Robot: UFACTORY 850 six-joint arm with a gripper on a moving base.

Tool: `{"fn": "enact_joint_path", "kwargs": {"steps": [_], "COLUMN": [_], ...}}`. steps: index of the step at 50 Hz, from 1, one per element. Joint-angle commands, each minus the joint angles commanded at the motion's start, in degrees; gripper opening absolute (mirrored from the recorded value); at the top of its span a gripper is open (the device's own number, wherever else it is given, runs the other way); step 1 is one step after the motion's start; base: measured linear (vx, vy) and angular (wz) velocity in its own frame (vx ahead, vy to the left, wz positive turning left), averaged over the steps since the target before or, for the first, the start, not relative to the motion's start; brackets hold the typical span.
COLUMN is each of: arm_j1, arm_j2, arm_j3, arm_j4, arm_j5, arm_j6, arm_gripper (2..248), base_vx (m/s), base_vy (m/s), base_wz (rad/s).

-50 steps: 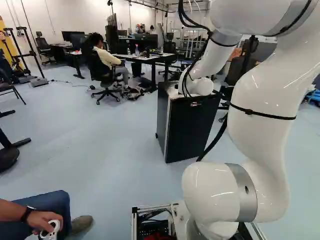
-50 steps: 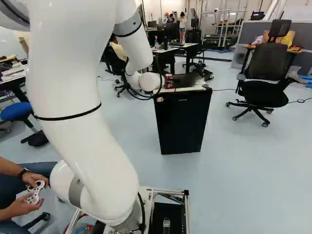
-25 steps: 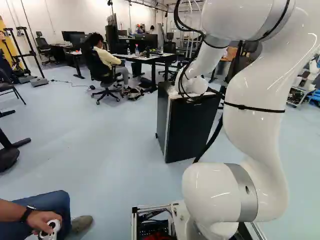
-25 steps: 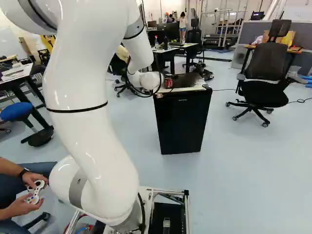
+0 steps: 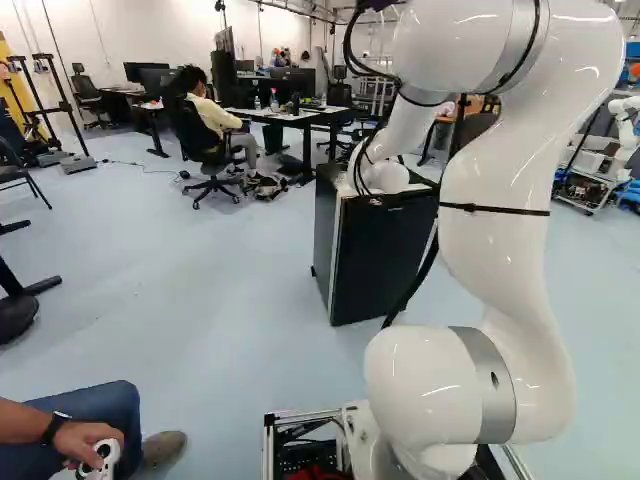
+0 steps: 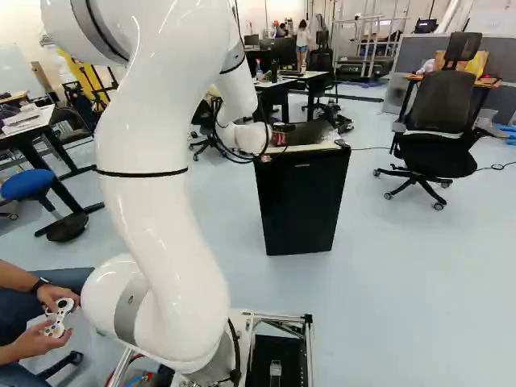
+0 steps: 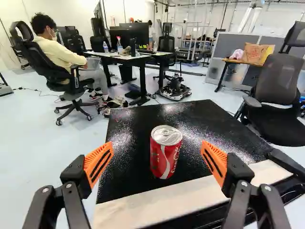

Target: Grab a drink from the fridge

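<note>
the black two-fingered gripper (image 7: 157, 147) stands spread, a red cylindrical metal can (image 7: 166, 153) (upright, untouched) ahead on the boxy black fridge (image 6: 302, 205).

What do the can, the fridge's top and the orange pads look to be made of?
Red can: thin metal, likely aluminium; bare silvery lid with pull tab, glossy printed side.
Fridge's top: black, glossy and pebbled, with speckled glints; textured plastic or coated metal, I can't tell which.
Orange pads: matte, finely ridged, probably rubber or soft plastic.
</note>
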Motion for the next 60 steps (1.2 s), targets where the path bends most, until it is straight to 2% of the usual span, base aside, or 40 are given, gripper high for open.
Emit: {"fn": "enact_joint_path", "kwargs": {"steps": [36, 60], "arm_j1": [0.03, 0.16], "arm_j2": [-4.42, -8.49], "arm_j3": [-0.59, -2.53], "arm_j4": [0.12, 2.63], "arm_j5": [6.98, 9.92], "arm_j6": [0.00, 0.00], "arm_gripper": [247, 247], "base_vx": [0.000, 0.000], "base_vy": [0.000, 0.000], "base_wz": [0.000, 0.000]}}
